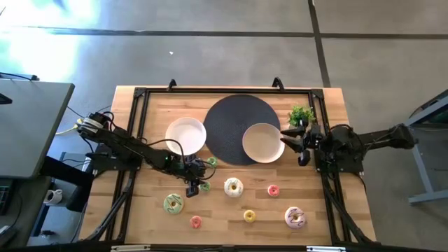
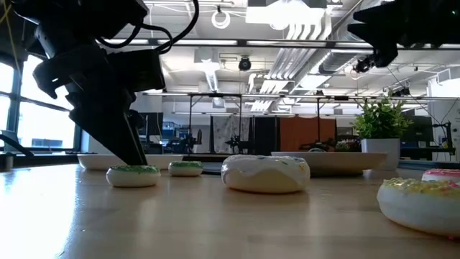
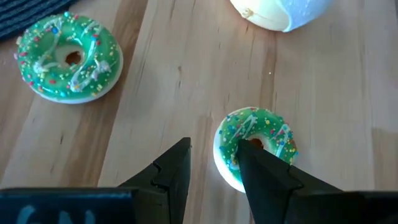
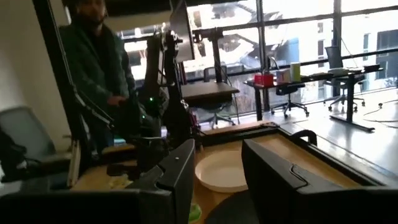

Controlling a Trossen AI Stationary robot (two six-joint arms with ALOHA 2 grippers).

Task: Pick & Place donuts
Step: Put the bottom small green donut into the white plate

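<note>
Green-iced donut (image 3: 255,144) lies on the bench (image 1: 322,210) at the tip of the left end effector (image 3: 214,165), whose spread fingers angle down, one finger (image 3: 264,171) over its ring. A second green donut (image 3: 68,57) lies nearby. The right end effector (image 1: 297,143) hovers spread beside a white plate (image 1: 262,142).

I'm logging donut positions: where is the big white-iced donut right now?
In the high view the white-iced donut lies near the table's middle, just below the black disc, between a small green donut by the left gripper and a small pink donut.
</note>
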